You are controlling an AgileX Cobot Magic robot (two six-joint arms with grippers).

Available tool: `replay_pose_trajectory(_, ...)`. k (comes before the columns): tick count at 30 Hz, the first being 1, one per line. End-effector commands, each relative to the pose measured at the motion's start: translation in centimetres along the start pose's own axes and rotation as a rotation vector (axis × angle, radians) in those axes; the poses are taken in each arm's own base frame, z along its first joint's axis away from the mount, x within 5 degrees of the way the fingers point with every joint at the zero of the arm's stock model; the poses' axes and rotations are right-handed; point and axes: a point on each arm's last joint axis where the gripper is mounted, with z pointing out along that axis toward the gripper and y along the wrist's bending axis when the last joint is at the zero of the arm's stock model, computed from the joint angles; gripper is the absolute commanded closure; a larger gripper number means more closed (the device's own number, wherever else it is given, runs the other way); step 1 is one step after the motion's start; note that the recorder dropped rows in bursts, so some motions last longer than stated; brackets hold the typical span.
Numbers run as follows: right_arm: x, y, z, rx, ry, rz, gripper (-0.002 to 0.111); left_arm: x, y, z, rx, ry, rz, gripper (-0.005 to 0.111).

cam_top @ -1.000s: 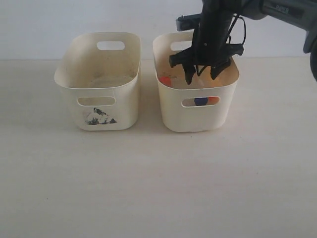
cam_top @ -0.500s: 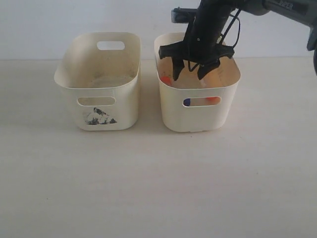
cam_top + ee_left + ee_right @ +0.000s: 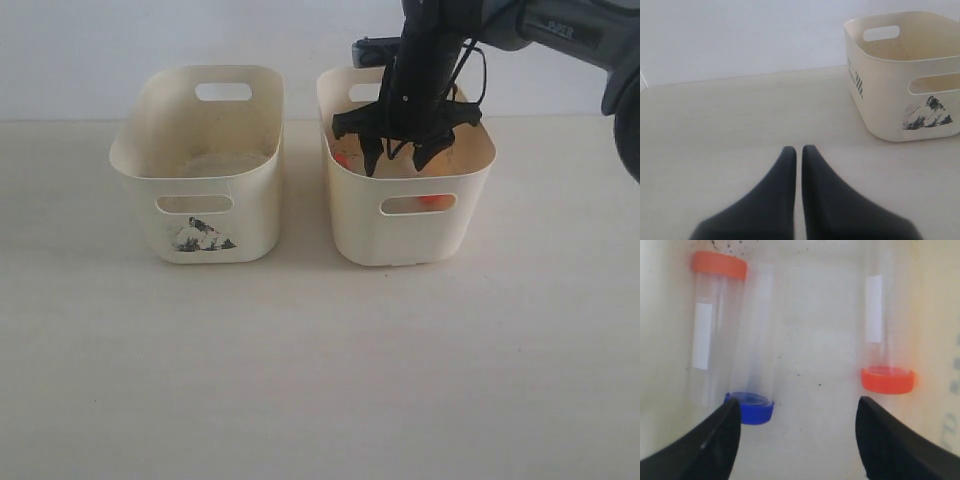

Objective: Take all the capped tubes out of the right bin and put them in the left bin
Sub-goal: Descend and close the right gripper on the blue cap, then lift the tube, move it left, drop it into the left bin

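The right bin [image 3: 357,214] holds three capped tubes lying on its floor: one with an orange cap [image 3: 720,265], one with a blue cap [image 3: 750,409], and a second orange-capped one [image 3: 888,380]. My right gripper [image 3: 395,162] is down inside this bin, open [image 3: 797,402], with bare floor between its fingers. The blue cap lies just by one fingertip [image 3: 727,412] and the orange cap by the other. The left bin [image 3: 200,225], with a dark smudge on its front, holds no tubes that I can see. My left gripper [image 3: 799,148] is shut over the bare table, short of the left bin [image 3: 880,100].
Both bins stand side by side on a pale table [image 3: 300,370] with a narrow gap between them. A white wall [image 3: 80,50] rises close behind. The right arm [image 3: 560,25] reaches in from the upper right.
The right gripper swung left, then came back a little and sank lower into the right bin. The bin slid slightly right. The blue cap no longer shows through its front slot.
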Motion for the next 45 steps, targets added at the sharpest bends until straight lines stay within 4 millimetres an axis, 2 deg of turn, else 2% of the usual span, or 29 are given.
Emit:
replay_pose_trajectory(1,0.3,-0.1,1.5,0.013,0.033,0.004,0.046,-0.3,0.0,0.0,0.001,-0.020,-0.018,0.102)
replay_pose_trajectory(12,0.7,0.0,3.1,0.000,0.072,0.014,0.046,-0.3,0.0,0.0,0.001,-0.020,-0.018,0.102)
replay_pose_trajectory(22,1.4,-0.1,5.9,0.009,0.133,0.021,0.046,-0.3,0.0,0.0,0.001,-0.020,-0.018,0.102)
replay_pose_trajectory(30,1.6,0.0,6.5,-0.007,0.146,0.031,0.047,-0.3,0.0,0.0,0.001,-0.020,-0.018,0.102)
replay_pose_trajectory(31,1.7,0.1,6.7,-0.017,0.151,0.034,0.049,-0.3,0.0,0.0,0.001,-0.020,-0.018,0.102)
replay_pose_trajectory(33,1.7,0.1,6.9,-0.024,0.149,0.036,0.069,-0.3,0.0,0.0,0.001,-0.020,-0.018,0.102)
replay_pose_trajectory(34,1.7,0.1,7.0,-0.022,0.150,0.030,0.088,-0.3,0.0,0.0,0.001,-0.020,-0.018,0.102)
replay_pose_trajectory(35,1.7,0.1,7.0,-0.023,0.148,0.028,0.102,-0.3,0.0,0.0,0.001,-0.020,-0.018,0.102)
replay_pose_trajectory(36,1.6,0.1,6.6,-0.024,0.142,0.025,0.108,-0.3,0.0,0.0,0.001,-0.020,-0.018,0.102)
replay_pose_trajectory(40,0.8,0.2,3.8,-0.021,0.079,0.017,0.108,-0.3,0.0,0.0,0.001,-0.020,-0.018,0.102)
replay_pose_trajectory(45,-0.2,0.2,-1.4,-0.022,-0.028,0.006,0.108,-0.3,0.0,0.0,0.001,-0.020,-0.018,0.102)
